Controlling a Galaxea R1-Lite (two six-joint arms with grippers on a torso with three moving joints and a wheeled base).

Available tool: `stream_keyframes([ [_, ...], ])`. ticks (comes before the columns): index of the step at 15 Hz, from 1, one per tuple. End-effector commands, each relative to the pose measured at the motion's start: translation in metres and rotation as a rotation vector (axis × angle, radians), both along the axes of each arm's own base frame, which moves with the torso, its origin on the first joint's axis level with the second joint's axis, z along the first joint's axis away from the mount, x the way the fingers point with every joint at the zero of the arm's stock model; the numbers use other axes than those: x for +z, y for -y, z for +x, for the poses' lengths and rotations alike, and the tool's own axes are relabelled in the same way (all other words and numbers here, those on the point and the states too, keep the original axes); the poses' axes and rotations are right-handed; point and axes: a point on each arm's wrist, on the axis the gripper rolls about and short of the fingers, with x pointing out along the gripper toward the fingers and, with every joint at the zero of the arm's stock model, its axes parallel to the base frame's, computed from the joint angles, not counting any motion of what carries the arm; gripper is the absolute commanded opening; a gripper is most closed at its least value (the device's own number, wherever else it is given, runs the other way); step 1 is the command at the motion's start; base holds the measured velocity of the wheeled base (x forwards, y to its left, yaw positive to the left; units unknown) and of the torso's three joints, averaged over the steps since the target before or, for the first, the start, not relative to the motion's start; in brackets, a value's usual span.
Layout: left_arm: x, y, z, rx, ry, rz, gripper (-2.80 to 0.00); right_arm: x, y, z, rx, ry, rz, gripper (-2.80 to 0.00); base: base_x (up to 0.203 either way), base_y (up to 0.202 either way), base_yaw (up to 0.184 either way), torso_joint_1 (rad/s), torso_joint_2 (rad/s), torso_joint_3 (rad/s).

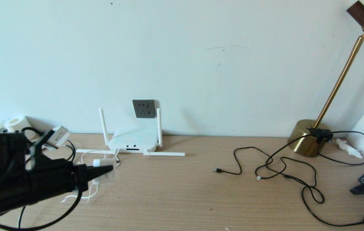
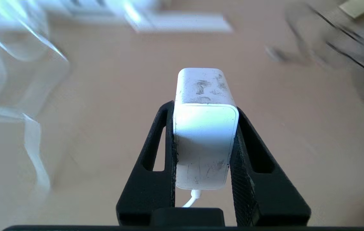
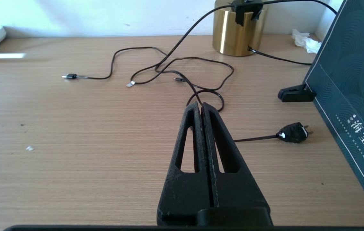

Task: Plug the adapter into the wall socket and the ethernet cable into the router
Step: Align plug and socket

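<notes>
My left hand point(image 2: 202, 106) grips the white adapter point(image 2: 205, 128) between its two black fingers point(image 2: 156, 166), clamped against its sides, its thin white cord point(image 2: 192, 199) trailing back from it. In the head view this hand point(image 1: 104, 170) is above the wooden table point(image 1: 182, 199) at the left, in front of the white router point(image 1: 133, 142). The router sits against the wall, directly below the dark grey wall socket point(image 1: 143, 108). My right hand point(image 3: 201, 107) is parked over the table, fingers pressed together and holding nothing, near tangled black cords point(image 3: 182, 69) and a brass lamp base point(image 3: 236, 32).
</notes>
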Motion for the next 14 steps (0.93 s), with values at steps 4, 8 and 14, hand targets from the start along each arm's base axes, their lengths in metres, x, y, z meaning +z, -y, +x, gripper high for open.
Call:
stream_keyframes([
  [4, -0.063, 0.033, 0.069, 0.175, 0.285, 0.113, -2.8, 0.0, 0.0, 0.0, 0.0, 0.001, 0.0, -2.8, 0.0, 0.0, 0.0, 0.0, 0.0, 0.0],
  [8, -0.083, 0.046, 0.102, 0.227, 0.424, 0.159, -2.8, 0.0, 0.0, 0.0, 0.0, 0.001, 0.0, -2.8, 0.0, 0.0, 0.0, 0.0, 0.0, 0.0],
  [14, -0.075, 0.059, 0.154, 0.242, 0.576, 0.136, -2.8, 0.0, 0.0, 0.0, 0.0, 0.001, 0.0, -2.8, 0.0, 0.0, 0.0, 0.0, 0.0, 0.0],
])
